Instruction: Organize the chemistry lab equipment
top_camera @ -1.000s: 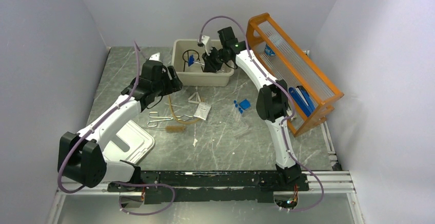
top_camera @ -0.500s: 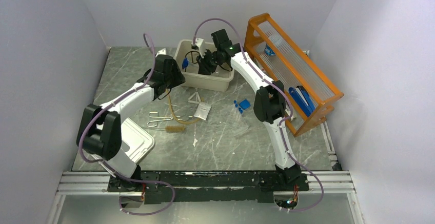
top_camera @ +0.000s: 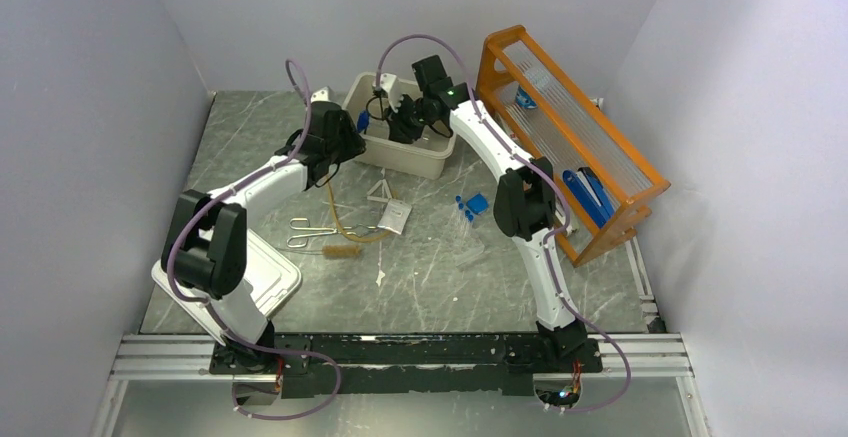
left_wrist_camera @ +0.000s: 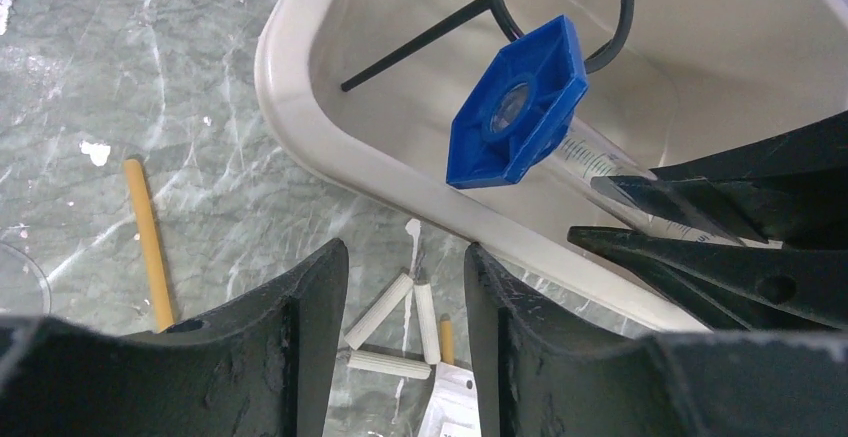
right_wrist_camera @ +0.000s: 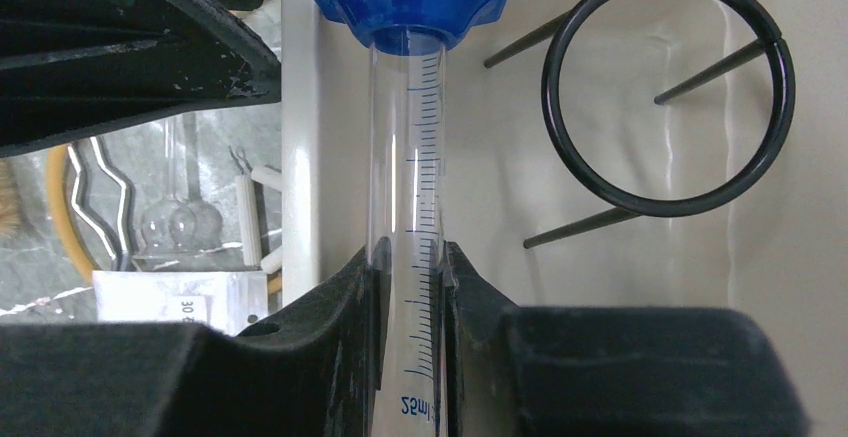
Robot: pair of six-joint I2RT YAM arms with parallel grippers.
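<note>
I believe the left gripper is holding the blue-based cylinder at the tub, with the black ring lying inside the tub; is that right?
Not quite: the right gripper holds the cylinder, clamped between its fingers in the right wrist view. The left gripper is open with nothing in it. The rest is right: the cylinder is at the tub and the ring lies inside.

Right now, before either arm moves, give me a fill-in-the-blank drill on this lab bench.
1. The right gripper is shut on a clear graduated cylinder with a ___ base.
2. The ___ tripod ring lies inside the beige tub.
3. The left gripper is ___ and holds nothing.
4. The white lid lies on the table on the ___ arm's side.

Missing words: blue; black; open; left.
</note>
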